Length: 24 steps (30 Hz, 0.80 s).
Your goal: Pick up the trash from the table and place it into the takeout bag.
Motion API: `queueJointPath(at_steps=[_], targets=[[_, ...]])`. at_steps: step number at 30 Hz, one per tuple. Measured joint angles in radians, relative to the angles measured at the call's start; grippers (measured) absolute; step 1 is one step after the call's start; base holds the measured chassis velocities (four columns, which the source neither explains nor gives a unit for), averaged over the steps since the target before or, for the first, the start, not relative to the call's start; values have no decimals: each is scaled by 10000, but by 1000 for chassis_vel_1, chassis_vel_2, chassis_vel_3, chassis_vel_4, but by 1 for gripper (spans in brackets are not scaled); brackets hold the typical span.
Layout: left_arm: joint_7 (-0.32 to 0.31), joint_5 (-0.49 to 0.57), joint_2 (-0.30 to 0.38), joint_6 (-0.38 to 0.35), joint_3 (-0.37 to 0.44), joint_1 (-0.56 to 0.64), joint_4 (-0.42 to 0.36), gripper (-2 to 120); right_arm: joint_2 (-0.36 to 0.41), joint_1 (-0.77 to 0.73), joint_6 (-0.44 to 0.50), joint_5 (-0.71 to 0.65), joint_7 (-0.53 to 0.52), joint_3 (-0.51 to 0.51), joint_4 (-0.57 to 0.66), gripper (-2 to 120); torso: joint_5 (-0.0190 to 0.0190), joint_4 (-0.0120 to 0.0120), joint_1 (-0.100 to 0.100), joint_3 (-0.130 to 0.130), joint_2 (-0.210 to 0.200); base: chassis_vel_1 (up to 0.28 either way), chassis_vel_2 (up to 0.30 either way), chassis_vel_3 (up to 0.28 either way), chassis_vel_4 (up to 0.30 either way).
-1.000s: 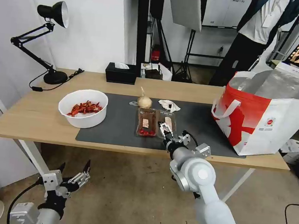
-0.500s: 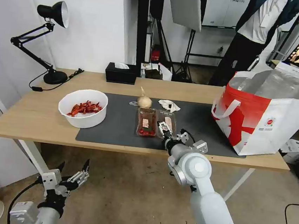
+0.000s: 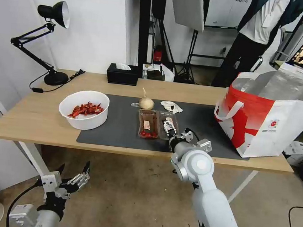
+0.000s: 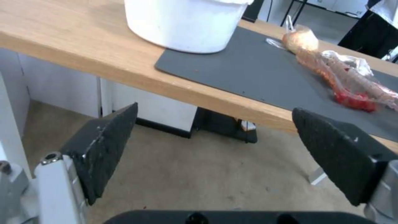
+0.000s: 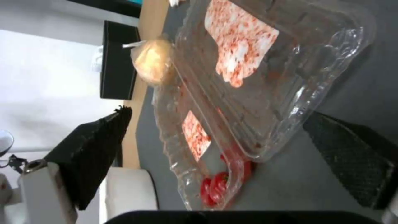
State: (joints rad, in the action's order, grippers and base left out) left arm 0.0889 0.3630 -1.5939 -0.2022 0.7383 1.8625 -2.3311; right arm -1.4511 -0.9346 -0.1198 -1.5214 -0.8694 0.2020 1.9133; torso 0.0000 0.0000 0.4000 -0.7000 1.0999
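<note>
Clear hinged plastic food tray (image 3: 157, 124) with red-pink leftovers: lying open on the dark grey mat (image 3: 121, 132), near the front edge of the light-wood table (image 3: 33, 116). Right gripper (image 3: 169, 126): hovering over the tray's right half, fingers spread (apparently not yet touching). Step: reaching to grasp. Next calls for lowering and closing on a rim. Red-and-white takeout bag (image 3: 265, 121): standing open, well apart. Left gripper (image 3: 75, 177): hanging open in front of table.
</note>
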Motion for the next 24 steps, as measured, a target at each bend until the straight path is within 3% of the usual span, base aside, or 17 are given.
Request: queueJointPath(at_steps=[10,17,22,24], targets=[[1,-3,-2,22,-7,85,-39,100,418,263,-35,929,2124,-33,-384,100,1,-1,0,0,0,0,0,0,0],[-3,15,-4,60,46,125,-87,100,732,977,-918,1272,3645,-412,-645,100,0,-1,0,0,0,0,0,0,0],[-12,49,-3,68,95,134,-99,100,677,1322,-1609,811,3670,-678,-879,100,-1,0,0,0,0,0,0,0,0],[-16,70,-1,86,144,139,-102,100,490,1607,-2031,140,2868,-727,-1085,100,-1,0,0,0,1,0,0,0,0]])
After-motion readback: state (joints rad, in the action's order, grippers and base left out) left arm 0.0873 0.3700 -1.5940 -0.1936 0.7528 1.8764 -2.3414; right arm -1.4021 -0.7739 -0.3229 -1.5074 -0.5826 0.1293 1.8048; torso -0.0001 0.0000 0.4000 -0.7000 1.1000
